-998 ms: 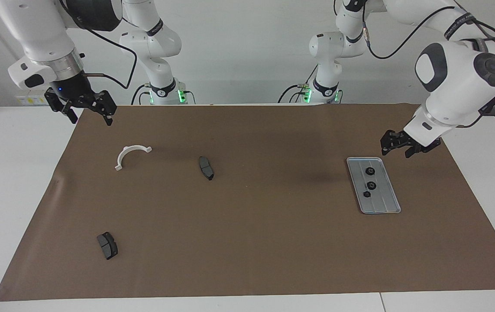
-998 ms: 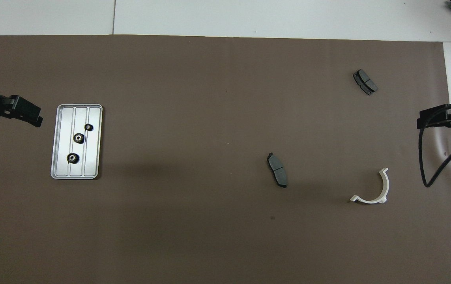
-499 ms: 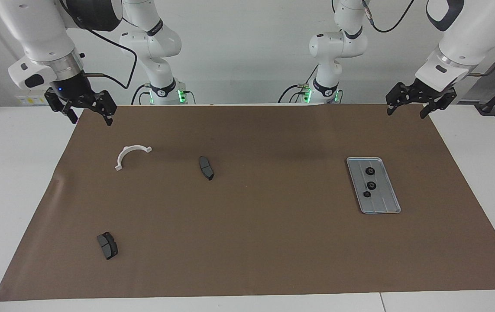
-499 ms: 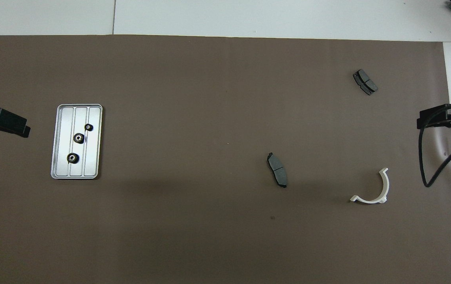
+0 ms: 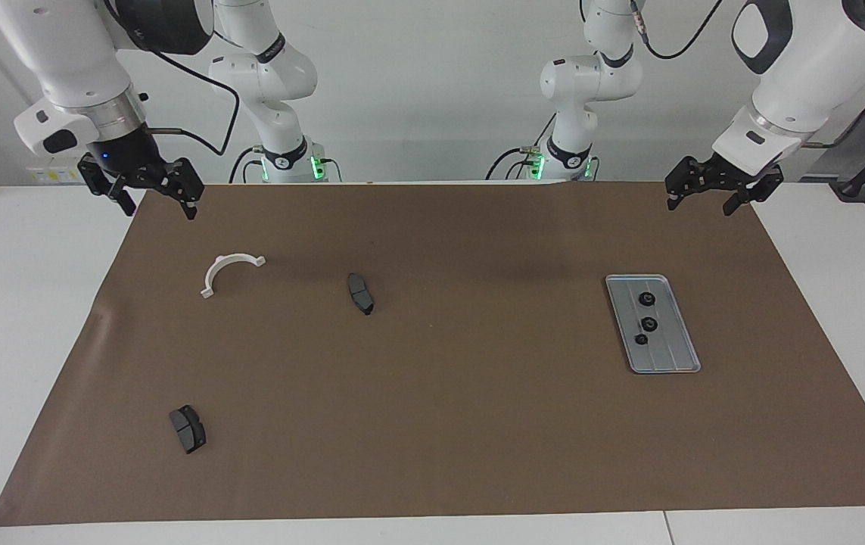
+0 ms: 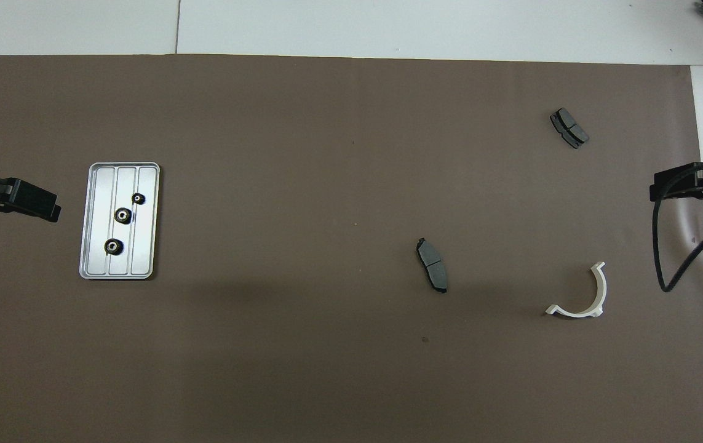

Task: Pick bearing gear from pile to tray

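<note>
Left end effector (image 5: 704, 198) risen, spread, tray (image 5: 652, 323) lengthwise away from robots, right end effector (image 5: 154, 200) spread.

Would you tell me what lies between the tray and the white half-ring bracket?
One dark grey curved pad, seen overhead between tray and white half-ring bracket.
</note>
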{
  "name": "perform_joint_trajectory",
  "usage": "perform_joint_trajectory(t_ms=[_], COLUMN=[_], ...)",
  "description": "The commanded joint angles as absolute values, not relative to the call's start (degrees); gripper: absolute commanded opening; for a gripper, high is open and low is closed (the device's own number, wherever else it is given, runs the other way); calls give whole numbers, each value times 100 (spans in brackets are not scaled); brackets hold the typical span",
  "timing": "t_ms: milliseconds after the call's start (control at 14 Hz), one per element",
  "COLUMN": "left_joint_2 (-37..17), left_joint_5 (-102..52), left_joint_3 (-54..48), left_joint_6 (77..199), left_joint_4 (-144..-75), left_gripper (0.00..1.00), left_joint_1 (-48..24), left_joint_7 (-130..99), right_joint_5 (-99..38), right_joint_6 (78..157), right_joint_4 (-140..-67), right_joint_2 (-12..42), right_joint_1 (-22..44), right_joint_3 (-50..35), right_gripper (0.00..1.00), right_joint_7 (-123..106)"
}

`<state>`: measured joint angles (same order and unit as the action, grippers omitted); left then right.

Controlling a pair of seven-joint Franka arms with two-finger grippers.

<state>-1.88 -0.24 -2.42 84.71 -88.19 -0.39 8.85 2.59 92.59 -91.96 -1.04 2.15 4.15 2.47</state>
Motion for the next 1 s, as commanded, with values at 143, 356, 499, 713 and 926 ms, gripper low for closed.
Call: perform_joint_trajectory(t_ms=[143,356,499,713,926], left_joint_2=[-9,-18,-18,-18,-9], left_joint_5=[0,-9,-9,0,0], left_joint_3=[-211,-228,-228,-211,-202], left_joint_6=[8859,9236,9229,9193,9220], left_joint_4=[-9070,-9079,-9079,-9088,-9114], left_gripper=[100,100,100,100,100], left_joint_1=[-9,0,-17,0,9], left_joint_7=[756,63,79,88,105], right_joint_5=[158,149,158,158,158], right_joint_6=[9316,9316,9316,9316,9316], right_joint_4=[-9334,-9334,-9334,-9334,-9334], right_joint_2=[-220,-220,-220,-220,-220], right_joint_1=[202,202,202,202,202], right_joint_3=[422,422,422,422,422], right_gripper=[100,100,100,100,100], right_joint_7=[308,308,308,308,308])
